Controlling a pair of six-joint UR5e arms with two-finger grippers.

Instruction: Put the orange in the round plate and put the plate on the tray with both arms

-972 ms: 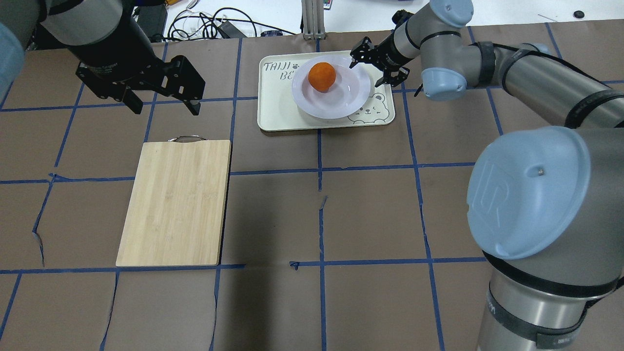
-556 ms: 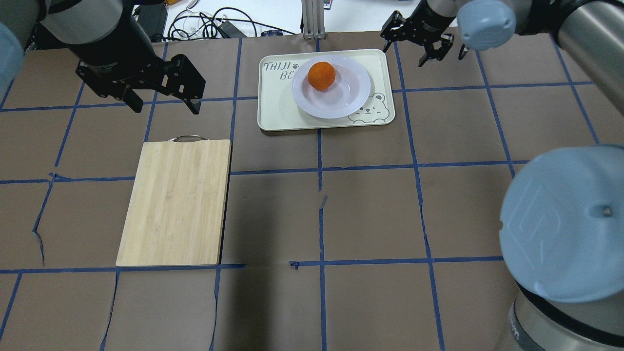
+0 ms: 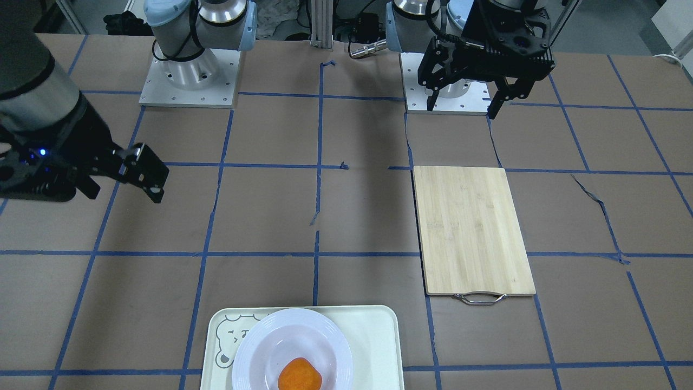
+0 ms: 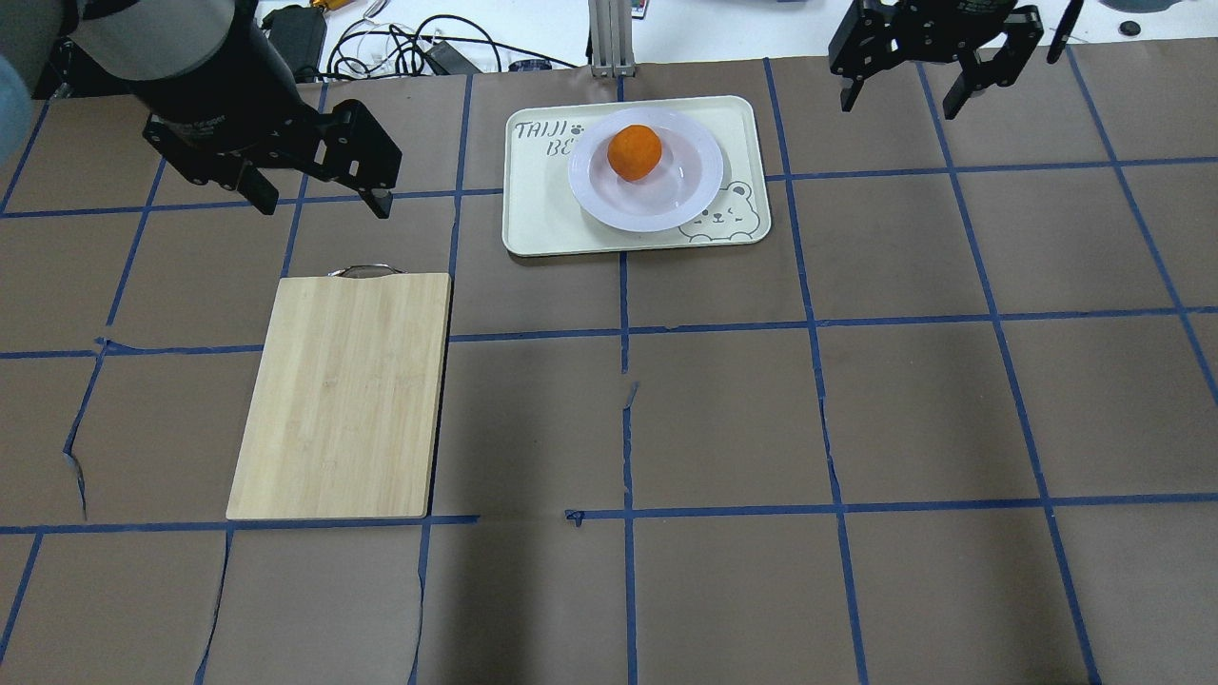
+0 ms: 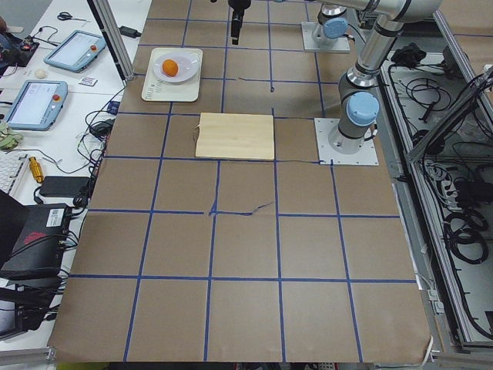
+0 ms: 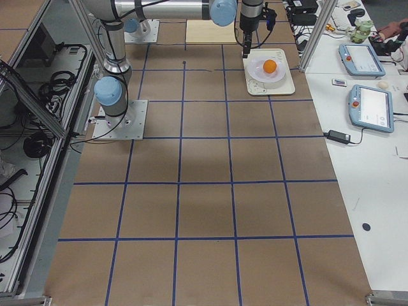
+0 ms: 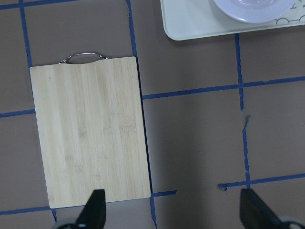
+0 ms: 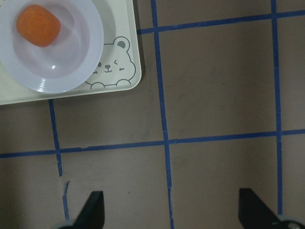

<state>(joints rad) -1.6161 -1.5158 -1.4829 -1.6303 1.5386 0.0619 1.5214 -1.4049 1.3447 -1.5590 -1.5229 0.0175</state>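
1. Orange [image 4: 635, 152] — lies in the sunken centre of the round plate [image 4: 699, 181], off toward the far side. The plate rests on the tray [image 4: 538, 219], toward its bear-face end.
2. Left gripper [image 4: 322, 205]: jaws spread wide, empty, above bare table beside the cutting board [image 4: 343, 395], well apart from the tray.
3. Right gripper [image 4: 899, 103]: jaws wide, empty, off past the tray's right end, touching nothing.
4. Handling, judged: the plate looks glossy, stiff and breakable — slippery to pinch. The wide ridged rim is the place to hold, one gripper on each opposite side, kept level.
5. Orange likely firm, light, free to roll; any tilt would send it against the rim.
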